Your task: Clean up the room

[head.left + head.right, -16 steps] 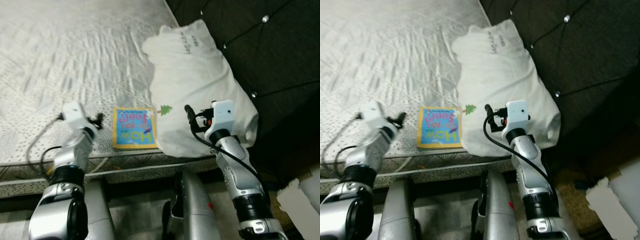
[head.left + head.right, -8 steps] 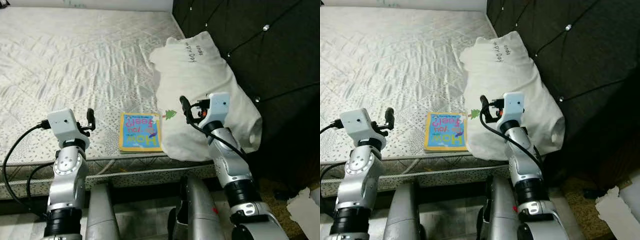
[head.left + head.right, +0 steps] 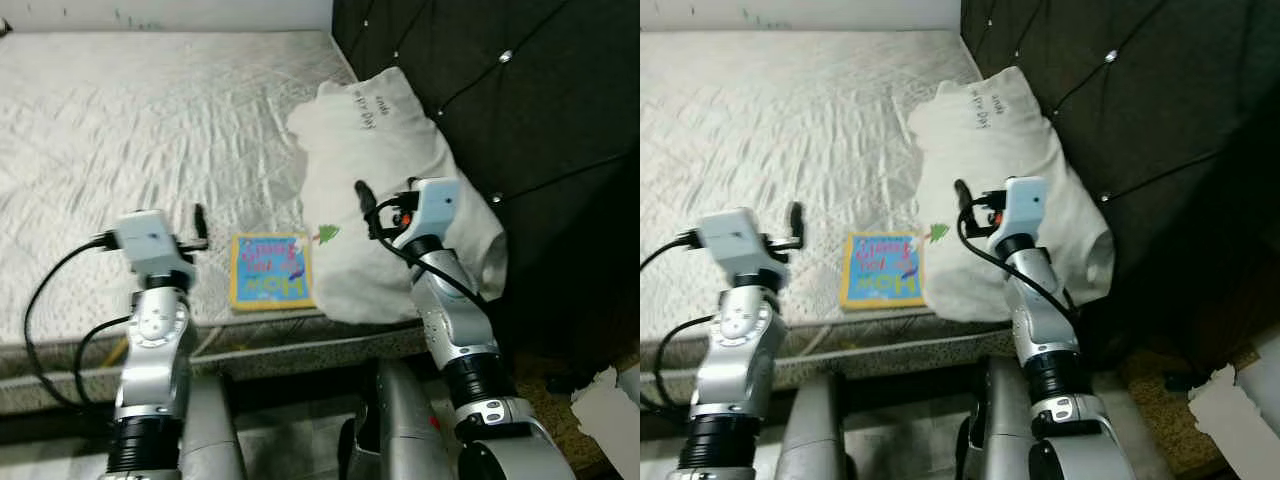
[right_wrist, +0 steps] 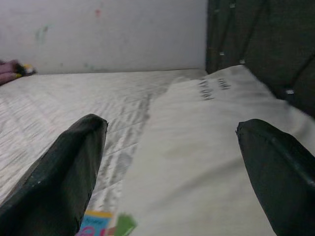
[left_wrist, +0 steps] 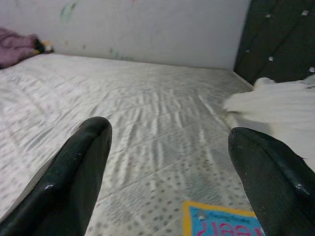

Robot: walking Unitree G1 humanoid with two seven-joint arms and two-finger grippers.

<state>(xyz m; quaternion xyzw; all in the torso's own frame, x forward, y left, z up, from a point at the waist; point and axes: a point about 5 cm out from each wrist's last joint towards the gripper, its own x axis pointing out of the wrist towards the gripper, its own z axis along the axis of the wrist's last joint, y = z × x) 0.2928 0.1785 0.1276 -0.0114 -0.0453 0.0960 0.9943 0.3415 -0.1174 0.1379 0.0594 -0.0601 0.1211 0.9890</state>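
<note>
both pincers raised (fingers apart)

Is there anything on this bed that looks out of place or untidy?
Yes. A small yellow-bordered blue picture book lies near the bare quilted mattress's edge, beside a crumpled white pillow slumped against the dark tufted headboard. Torn white paper lies on the floor.

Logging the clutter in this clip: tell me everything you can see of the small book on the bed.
The book is thin and square, with a yellow border around a blue cover bearing colourful lettering too blurred to read. It lies flat and closed on the quilted mattress, near its front edge. The white pillow lies against its right edge. It sits between the two raised grippers, neither touching it.
</note>
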